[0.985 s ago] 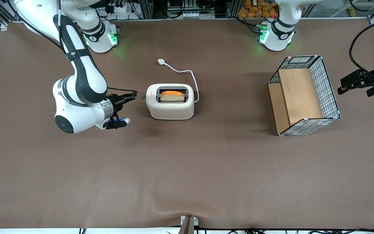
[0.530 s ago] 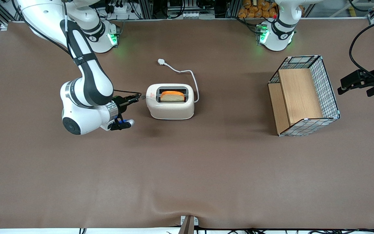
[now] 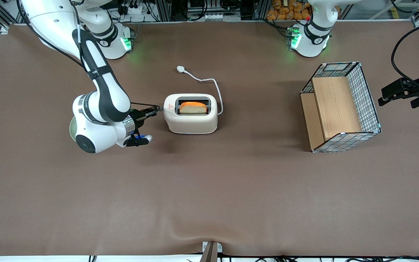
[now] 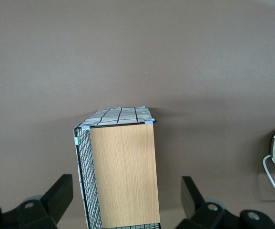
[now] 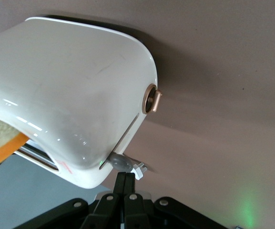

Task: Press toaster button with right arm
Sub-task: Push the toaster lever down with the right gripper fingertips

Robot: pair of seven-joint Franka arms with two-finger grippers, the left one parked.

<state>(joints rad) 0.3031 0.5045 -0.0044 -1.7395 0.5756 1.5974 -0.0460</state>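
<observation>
The white toaster (image 3: 191, 120) stands mid-table with a slice of bread (image 3: 193, 107) in its dark top slot. The right arm (image 3: 100, 98) reaches in low from the working arm's end of the table. Its black gripper (image 3: 155, 111) is level with the toaster's narrow end and almost touching it. In the right wrist view the gripper (image 5: 124, 176) is shut with nothing held, its fingers pressed together. The fingertips sit right at the small grey toaster button (image 5: 118, 161), which sticks out of the slot in the toaster (image 5: 75, 100) end. I cannot tell whether they touch.
A copper-coloured round knob (image 5: 151, 100) sits on the same toaster end, apart from the button. The white cord (image 3: 209, 82) runs to a plug (image 3: 181, 69) farther from the front camera. A wire basket with wooden shelves (image 3: 340, 105) stands toward the parked arm's end.
The right arm has moved toward the toaster, and the gripper tips have closed most of the gap to its narrow end. The toaster and bread have not moved.
</observation>
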